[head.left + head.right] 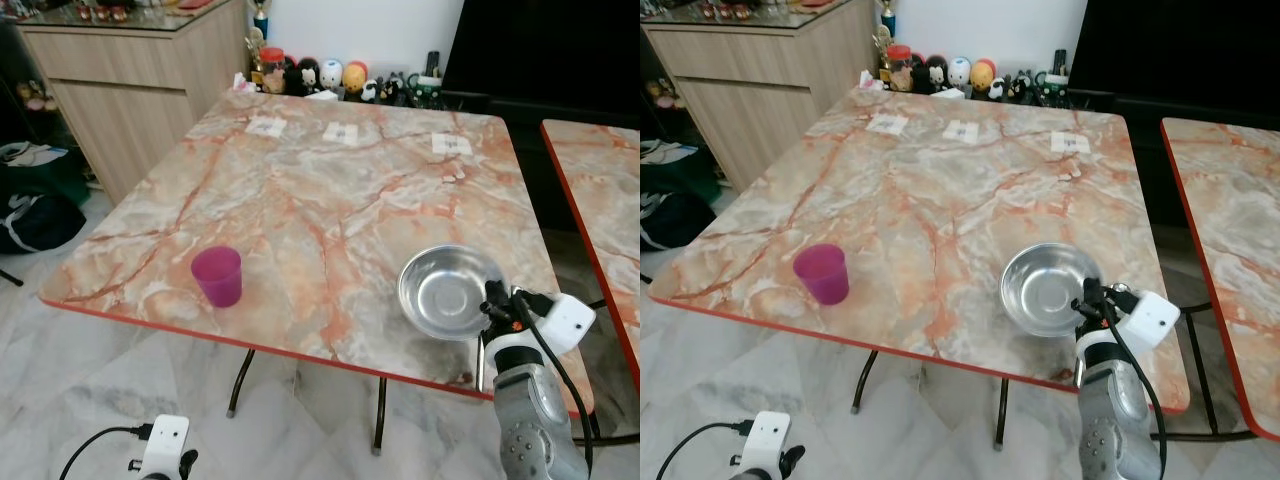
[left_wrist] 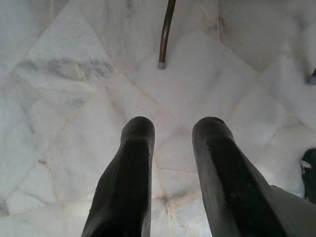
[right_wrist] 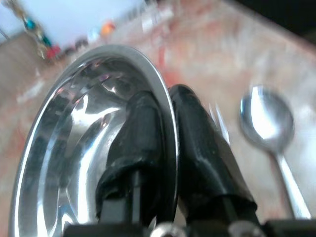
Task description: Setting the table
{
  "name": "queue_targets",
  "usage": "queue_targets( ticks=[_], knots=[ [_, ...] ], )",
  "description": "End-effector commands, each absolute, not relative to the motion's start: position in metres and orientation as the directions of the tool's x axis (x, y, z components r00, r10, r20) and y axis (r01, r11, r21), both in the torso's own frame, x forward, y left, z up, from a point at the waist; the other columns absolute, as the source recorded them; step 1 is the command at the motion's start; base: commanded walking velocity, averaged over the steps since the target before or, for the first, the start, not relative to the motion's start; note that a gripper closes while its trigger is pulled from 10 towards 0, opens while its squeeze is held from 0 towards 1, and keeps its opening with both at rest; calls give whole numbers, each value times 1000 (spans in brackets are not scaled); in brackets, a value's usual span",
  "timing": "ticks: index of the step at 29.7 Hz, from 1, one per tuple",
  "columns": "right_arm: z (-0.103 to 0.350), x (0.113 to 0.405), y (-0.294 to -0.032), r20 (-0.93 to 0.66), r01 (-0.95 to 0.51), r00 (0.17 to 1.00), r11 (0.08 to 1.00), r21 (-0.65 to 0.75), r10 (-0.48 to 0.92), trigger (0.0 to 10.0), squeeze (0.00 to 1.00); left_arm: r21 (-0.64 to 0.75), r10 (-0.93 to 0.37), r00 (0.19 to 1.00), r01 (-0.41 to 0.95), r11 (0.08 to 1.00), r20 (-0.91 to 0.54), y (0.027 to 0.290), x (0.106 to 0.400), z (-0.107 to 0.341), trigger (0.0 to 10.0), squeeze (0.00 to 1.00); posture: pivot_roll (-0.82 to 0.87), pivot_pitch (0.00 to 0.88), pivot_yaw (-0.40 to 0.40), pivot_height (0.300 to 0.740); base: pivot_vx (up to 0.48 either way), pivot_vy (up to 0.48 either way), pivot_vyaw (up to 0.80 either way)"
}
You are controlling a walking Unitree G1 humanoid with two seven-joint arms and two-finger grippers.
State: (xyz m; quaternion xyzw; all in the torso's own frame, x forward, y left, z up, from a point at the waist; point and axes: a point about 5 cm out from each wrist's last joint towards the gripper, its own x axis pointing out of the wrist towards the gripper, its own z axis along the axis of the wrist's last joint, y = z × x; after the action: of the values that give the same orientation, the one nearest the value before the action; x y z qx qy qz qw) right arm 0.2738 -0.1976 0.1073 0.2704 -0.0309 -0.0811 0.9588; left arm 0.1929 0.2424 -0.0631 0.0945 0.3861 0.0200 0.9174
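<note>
A shiny steel bowl sits near the front right edge of the marble table. My right gripper is shut on the bowl's near rim, one finger inside and one outside, as the right wrist view shows. A steel spoon lies on the table just beside the bowl. A purple cup stands upright near the front left edge. My left gripper hangs low over the floor, open and holding nothing.
Three small paper cards lie at the far side of the table, and figurines line the wall behind. A second marble table stands to the right, a wooden cabinet and dark bags to the left.
</note>
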Motion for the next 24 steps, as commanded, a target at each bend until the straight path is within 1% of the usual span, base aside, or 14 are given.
queue_targets(
  ticks=[1,3,5,6,7,8,10,11,13,19,24],
  knots=[
    [120,271,-190,106,81,979,812,578,-173,10000,0,198,104,694,57,979,-713,240,190,-65,10000,0,66,19,-18,740,0,0,0],
    [122,270,-189,126,67,977,808,585,-172,10000,0,200,104,693,59,978,-714,240,190,-65,10000,0,66,19,-18,740,0,0,0],
    [126,269,-190,158,44,970,768,639,-187,10000,0,206,106,688,64,976,-718,240,189,-66,10000,0,65,24,-19,740,0,0,0],
    [126,269,-190,158,44,970,768,639,-187,10000,0,206,106,688,64,976,-718,240,189,-66,10000,0,65,24,-19,740,0,0,0],
    [130,269,-193,189,16,963,737,676,-194,10000,0,222,114,679,73,972,-725,242,187,-67,10000,0,62,29,-17,740,0,0,0],
    [131,269,-194,199,11,960,737,676,-197,10000,0,226,117,677,75,971,-727,242,187,-67,10000,0,62,29,-17,740,0,0,0],
    [133,270,-195,212,15,958,771,636,-193,10000,0,232,119,672,81,969,-731,243,186,-68,10000,0,61,29,-17,740,0,0,0],
    [134,271,-195,220,15,959,808,589,-177,10000,0,234,120,671,82,969,-732,243,185,-68,10000,0,61,29,-17,740,0,-247,0],
    [137,273,-195,239,2,959,850,526,-151,10000,0,236,122,671,81,968,-731,243,185,-68,10000,0,62,25,-18,740,0,-289,0],
    [143,278,-194,268,-24,956,873,488,-123,10000,0,240,124,671,82,967,-731,243,185,-68,10000,0,68,14,-20,740,0,-336,0],
    [140,278,-188,263,-34,959,884,466,-101,10000,0,243,123,672,88,966,-730,242,186,-68,10000,0,67,6,-14,740,0,-401,0]
  ],
)
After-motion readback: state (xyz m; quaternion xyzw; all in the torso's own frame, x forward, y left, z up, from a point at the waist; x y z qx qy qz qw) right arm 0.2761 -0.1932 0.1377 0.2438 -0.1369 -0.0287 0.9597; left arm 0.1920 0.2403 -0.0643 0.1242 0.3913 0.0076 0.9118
